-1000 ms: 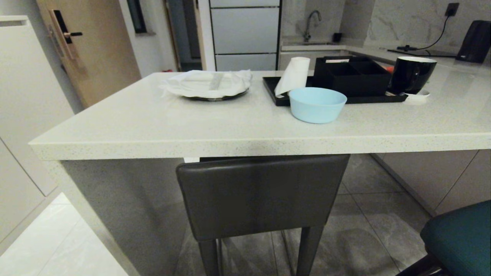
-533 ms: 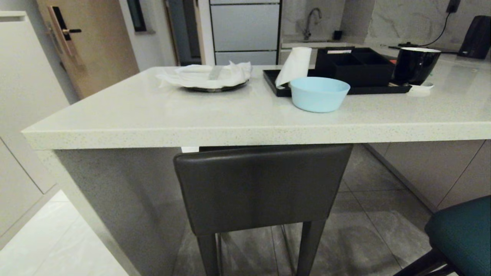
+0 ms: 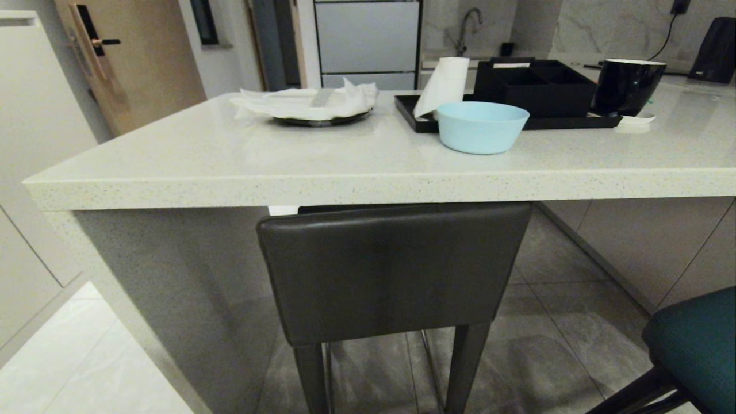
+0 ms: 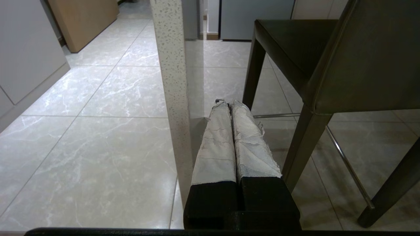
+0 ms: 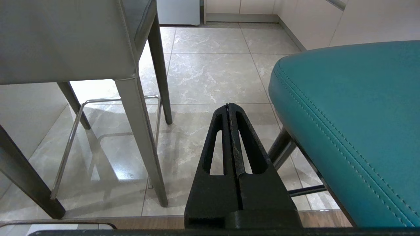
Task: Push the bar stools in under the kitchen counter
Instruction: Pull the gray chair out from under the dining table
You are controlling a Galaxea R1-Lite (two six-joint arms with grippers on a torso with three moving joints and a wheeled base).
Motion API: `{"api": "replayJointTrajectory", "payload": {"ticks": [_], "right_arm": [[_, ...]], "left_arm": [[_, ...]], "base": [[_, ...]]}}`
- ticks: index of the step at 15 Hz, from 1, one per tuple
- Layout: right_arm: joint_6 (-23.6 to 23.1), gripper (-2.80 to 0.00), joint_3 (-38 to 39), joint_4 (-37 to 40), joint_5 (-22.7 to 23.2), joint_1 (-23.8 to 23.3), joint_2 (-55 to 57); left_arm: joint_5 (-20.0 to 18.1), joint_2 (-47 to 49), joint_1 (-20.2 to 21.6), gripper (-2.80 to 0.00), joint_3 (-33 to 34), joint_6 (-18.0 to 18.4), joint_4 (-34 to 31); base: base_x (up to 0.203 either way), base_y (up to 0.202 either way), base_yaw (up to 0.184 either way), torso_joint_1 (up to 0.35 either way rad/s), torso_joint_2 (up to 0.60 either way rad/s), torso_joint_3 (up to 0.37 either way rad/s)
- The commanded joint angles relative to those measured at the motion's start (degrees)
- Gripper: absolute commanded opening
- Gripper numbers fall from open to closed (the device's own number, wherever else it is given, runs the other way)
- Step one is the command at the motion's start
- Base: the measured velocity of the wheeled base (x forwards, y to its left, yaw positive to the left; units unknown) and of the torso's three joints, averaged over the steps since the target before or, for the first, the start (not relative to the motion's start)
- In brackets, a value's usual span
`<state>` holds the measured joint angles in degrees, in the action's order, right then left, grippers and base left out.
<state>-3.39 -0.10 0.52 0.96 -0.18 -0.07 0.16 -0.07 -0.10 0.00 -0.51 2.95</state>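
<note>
1. Facing the kitchen counter (image 3: 368,172), a thick off-white speckled table filling the middle of the head view, the robot shows neither arm in that view.
2. The dark grey-brown stool (image 3: 394,267) stands at centre, lower half of the frame. Its boxy back sits just below the table edge, with the seat reaching in underneath. It looks largely tucked in.
3. The teal stool (image 3: 693,351) shows only at the lower right corner, well out from the table. It appears to be the one left to push.
4. The left gripper (image 4: 231,106) has its cloth-wrapped fingers pressed together. It hangs low between the table's slab side panel (image 4: 172,82) and the grey stool's leg, touching neither.
5. The right gripper (image 5: 228,108) has its black fingers together too, holding nothing. The teal seat (image 5: 354,114) fills the right of that frame, just beside the fingers.
6. Judging by this, the right arm is the nearer to the teal stool, and the push would run toward the table ahead.
</note>
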Motion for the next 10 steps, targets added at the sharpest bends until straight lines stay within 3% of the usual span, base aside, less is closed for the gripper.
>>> {"api": "replayJointTrajectory", "payload": {"ticks": [1,9,10], "right_arm": [[0.0,-2.8,0.1,0.0,0.0,0.0,0.1],[2.5,-2.8,0.0,-0.2,-0.9,0.0,0.1],[2.5,0.0,0.0,-0.2,-0.8,0.0,0.1]], "left_arm": [[0.0,0.0,0.0,-2.8,1.1,0.0,0.0],[0.0,0.0,0.2,-2.8,1.1,0.0,0.0],[0.0,0.1,0.2,0.0,1.1,0.0,0.0]], "base": [[0.0,0.0,0.0,0.0,0.0,0.0],[0.0,0.0,0.0,0.0,0.0,0.0],[0.0,0.0,0.0,0.0,0.0,0.0]]}}
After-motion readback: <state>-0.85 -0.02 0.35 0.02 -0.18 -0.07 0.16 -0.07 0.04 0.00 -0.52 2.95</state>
